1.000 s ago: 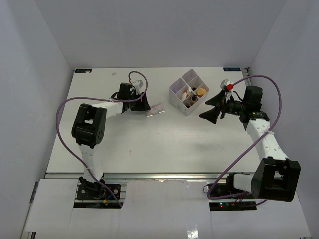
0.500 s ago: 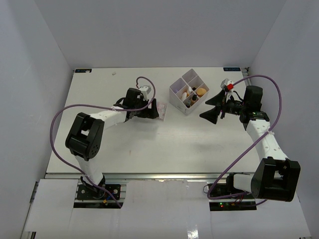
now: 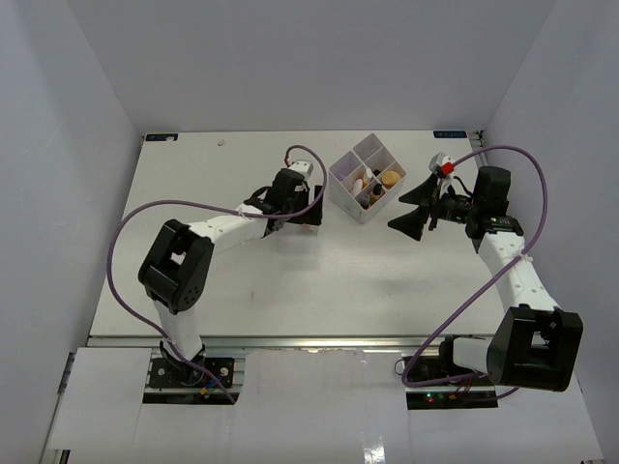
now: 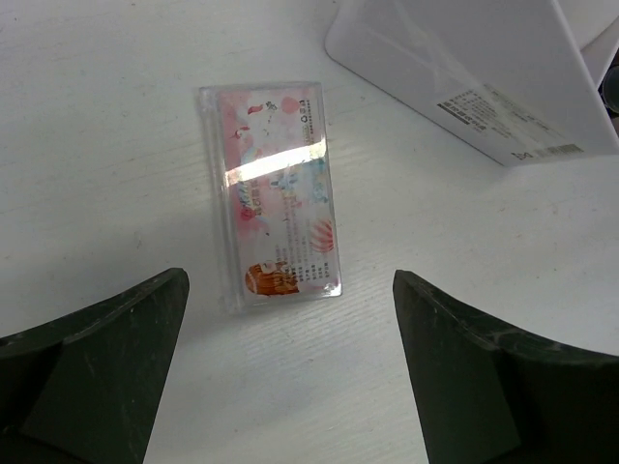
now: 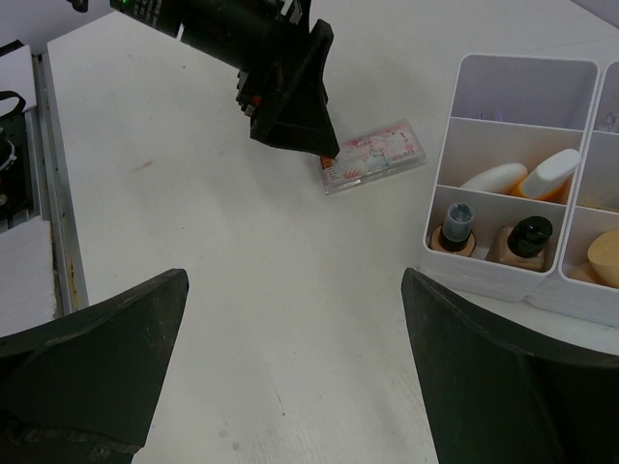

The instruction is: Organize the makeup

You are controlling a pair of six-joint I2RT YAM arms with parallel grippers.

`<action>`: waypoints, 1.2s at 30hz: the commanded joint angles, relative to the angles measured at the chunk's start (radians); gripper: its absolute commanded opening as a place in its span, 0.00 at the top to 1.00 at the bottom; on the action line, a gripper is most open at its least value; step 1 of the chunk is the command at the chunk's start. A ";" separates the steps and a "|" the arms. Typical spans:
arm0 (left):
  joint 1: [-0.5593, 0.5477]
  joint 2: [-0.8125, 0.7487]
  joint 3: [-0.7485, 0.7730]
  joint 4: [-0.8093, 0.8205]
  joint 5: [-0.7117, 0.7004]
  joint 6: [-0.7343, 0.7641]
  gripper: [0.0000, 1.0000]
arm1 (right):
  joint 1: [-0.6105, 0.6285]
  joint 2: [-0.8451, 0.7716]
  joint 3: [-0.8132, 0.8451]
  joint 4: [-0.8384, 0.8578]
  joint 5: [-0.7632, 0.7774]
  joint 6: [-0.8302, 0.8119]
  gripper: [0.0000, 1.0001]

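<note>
L claw (image 4: 288, 280) spread over clear case (image 4: 276, 193), R claw (image 5: 294, 280) spread

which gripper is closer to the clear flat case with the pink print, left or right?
Left. The left gripper hangs open just above the clear flat pink-printed case. The right gripper, also open, sits away on the other side of the white six-compartment box.

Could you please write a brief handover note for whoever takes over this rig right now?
Left gripper: open, empty, over the clear flat case with pink print lying on the table beside the white six-compartment box.
Right gripper: open, empty, facing the box.
Done: two beige dark-capped bottles, orange white-capped tube and tan sponge sit in the box.
Left: the case, probably.
</note>
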 commanded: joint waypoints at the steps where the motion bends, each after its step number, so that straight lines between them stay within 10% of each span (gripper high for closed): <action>1: -0.063 0.060 0.101 -0.061 -0.226 0.001 0.02 | -0.013 -0.009 -0.005 0.025 -0.022 0.004 0.02; 23: -0.092 0.254 0.213 -0.095 -0.276 0.005 0.07 | -0.022 -0.009 -0.005 0.025 -0.032 0.004 0.02; 36: -0.092 0.180 0.099 -0.079 -0.250 -0.025 0.37 | -0.031 -0.014 -0.007 0.028 -0.038 0.013 0.02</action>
